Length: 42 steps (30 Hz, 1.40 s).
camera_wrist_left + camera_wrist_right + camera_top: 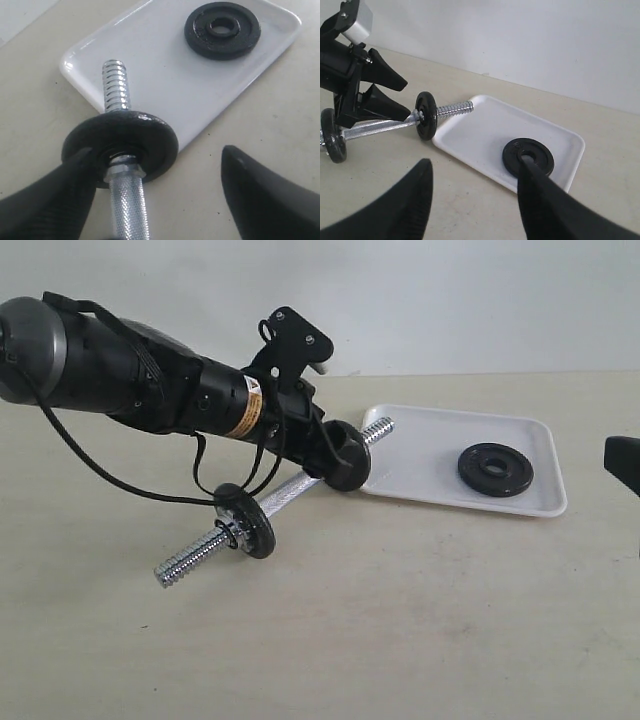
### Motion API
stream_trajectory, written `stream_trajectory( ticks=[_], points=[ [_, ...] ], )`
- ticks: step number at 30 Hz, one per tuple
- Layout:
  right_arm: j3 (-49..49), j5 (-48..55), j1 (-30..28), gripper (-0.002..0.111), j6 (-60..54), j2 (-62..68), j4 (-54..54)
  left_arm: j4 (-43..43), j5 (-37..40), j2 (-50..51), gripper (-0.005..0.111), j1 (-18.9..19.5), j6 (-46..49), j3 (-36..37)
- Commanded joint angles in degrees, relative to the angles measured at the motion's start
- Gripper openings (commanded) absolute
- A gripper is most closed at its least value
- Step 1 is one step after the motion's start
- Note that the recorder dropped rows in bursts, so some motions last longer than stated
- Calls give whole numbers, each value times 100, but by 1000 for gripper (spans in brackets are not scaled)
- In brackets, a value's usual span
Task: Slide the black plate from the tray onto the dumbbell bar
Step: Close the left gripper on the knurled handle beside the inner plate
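Note:
A black plate (495,469) lies flat in the white tray (420,440), also seen in the left wrist view (222,30) and right wrist view (527,157). The chrome dumbbell bar (290,495) lies slanted on the table, one threaded end (116,85) reaching over the tray's corner. Two more black discs sit on the bar: one by the tray (350,462), one toward the other end (246,521). My left gripper (156,152) stands open astride the bar, just behind the disc (120,142) by the tray. My right gripper (472,167) hangs open and empty, short of the tray.
The left arm's thick black body (120,365) and its cable (110,475) stretch over the table's left side. The right gripper's tip (625,462) shows at the right edge. A pale wall (450,300) backs the table.

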Motion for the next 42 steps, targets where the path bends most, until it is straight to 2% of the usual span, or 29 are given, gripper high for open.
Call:
stream_trajectory(
  ticks=[1, 6, 19, 30, 42],
  points=[
    [-38, -28, 11, 46, 27, 2, -12, -3, 186, 52, 66, -25, 177, -49],
    [-38, -28, 11, 46, 27, 2, -12, -3, 108, 75, 65, -25, 546, -49],
    [-38, -6, 11, 46, 27, 2, -12, -3, 380, 441, 65, -25, 585, -37],
    [-38, -6, 11, 46, 27, 2, -12, -3, 1006, 583, 65, -25, 673, -37],
    [-38, -6, 11, 46, 27, 2, -12, -3, 921, 879, 65, -25, 673, -294]
  ],
)
